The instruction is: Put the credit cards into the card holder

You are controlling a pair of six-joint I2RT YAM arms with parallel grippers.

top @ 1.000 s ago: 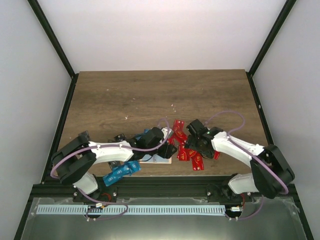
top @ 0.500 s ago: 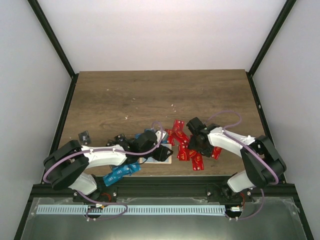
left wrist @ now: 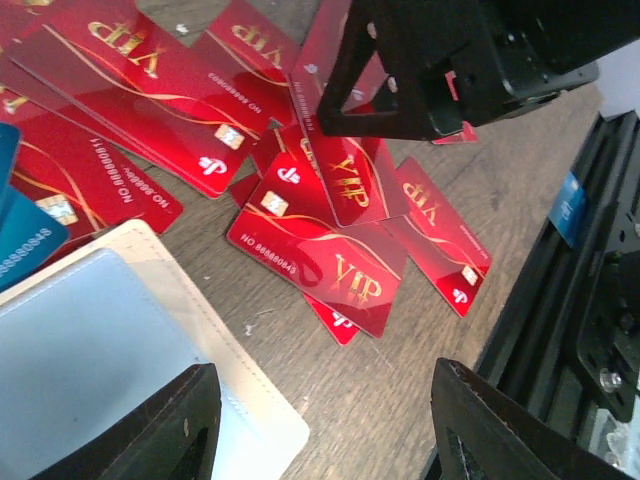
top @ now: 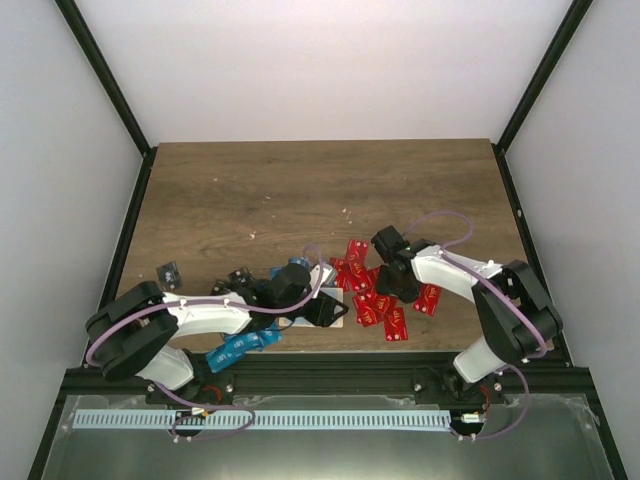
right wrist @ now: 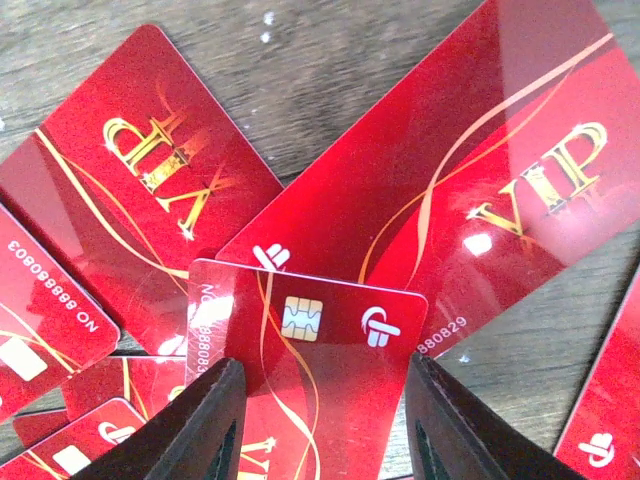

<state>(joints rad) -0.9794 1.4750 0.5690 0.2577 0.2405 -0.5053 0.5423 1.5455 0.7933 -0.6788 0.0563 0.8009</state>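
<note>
Right now, closing the fingers of the right gripper [right wrist: 325, 410] on one red VIP card, chip face showing, lying on top of the overlapping heap of red credit cards [top: 385, 305] on the wooden table [top: 300, 190]. Holding the left gripper [left wrist: 320, 395] spread wide, low over a corner of the card holder [left wrist: 100, 340]: pale, lying flat, just beside the red heap on its left. Further off: blue cards [top: 240, 345] near the table's front edge, one black card [top: 168, 272] well apart at far left.
</note>
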